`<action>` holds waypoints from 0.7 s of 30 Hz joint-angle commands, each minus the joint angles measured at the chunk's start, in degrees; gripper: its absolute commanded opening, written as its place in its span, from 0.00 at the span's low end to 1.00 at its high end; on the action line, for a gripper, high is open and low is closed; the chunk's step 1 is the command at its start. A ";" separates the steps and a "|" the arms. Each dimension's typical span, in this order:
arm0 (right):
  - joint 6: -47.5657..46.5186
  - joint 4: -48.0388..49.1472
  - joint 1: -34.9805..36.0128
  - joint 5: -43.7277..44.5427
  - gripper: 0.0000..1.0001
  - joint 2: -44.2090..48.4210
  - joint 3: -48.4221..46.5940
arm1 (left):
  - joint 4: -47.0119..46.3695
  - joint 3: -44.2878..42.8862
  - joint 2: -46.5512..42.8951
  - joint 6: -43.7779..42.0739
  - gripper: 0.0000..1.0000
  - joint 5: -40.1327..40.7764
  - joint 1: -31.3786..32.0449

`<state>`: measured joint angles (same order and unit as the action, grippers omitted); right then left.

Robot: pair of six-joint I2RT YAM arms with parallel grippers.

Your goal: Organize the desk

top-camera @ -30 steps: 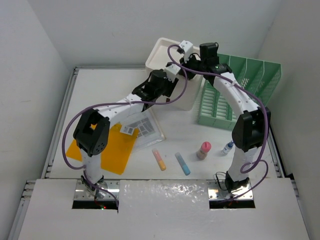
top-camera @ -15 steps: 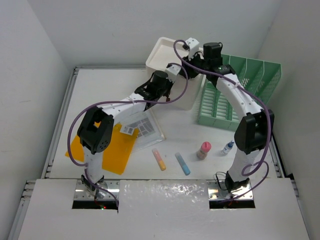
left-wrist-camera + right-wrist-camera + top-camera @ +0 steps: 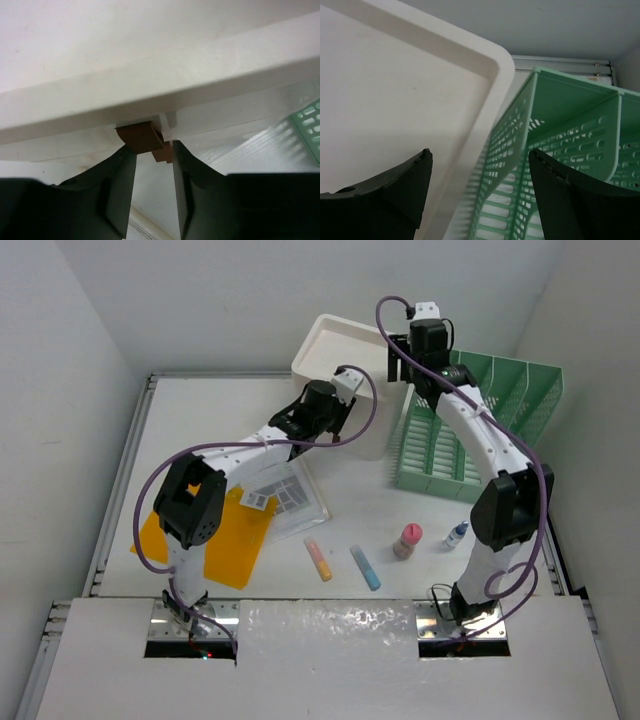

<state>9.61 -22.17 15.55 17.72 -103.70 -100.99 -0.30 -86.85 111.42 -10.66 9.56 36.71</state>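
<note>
L fingers point(image 3: 117, 195), part-spread w/ grip unclear, are nearer the job: brown drawer pull point(image 3: 142, 137) just ahead of tips, long axis across them, desk point(image 3: 200, 410) below; R fingers point(image 3: 395, 192) released, empty, facing white box point(image 3: 395, 90) & green rack point(image 3: 560, 125).

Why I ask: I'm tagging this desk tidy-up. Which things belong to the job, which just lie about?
Job: desk, white drawer box, brown handle, left gripper.
Lying about: orange highlighter, blue highlighter, pink-capped jar, small blue-capped bottle, orange folder, green file rack.
</note>
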 commanded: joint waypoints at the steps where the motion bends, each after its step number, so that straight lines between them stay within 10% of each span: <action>1: 3.22 -0.94 -0.08 9.35 0.76 -2.03 -1.40 | -1.99 -3.77 -2.52 1.16 0.34 -3.05 0.29; 16: 7.00 -1.99 -0.96 1.27 0.56 -7.83 -4.92 | -4.45 -6.67 -0.32 5.73 0.41 0.63 -0.50; 21: 8.67 -0.42 -1.05 -0.31 0.23 -6.60 -1.68 | -5.86 -8.07 0.90 6.44 0.32 0.98 -0.50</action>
<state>16.51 -22.11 14.37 20.58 -110.24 -104.12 1.08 -90.61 111.79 -5.41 9.69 36.64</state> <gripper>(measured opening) 0.299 0.328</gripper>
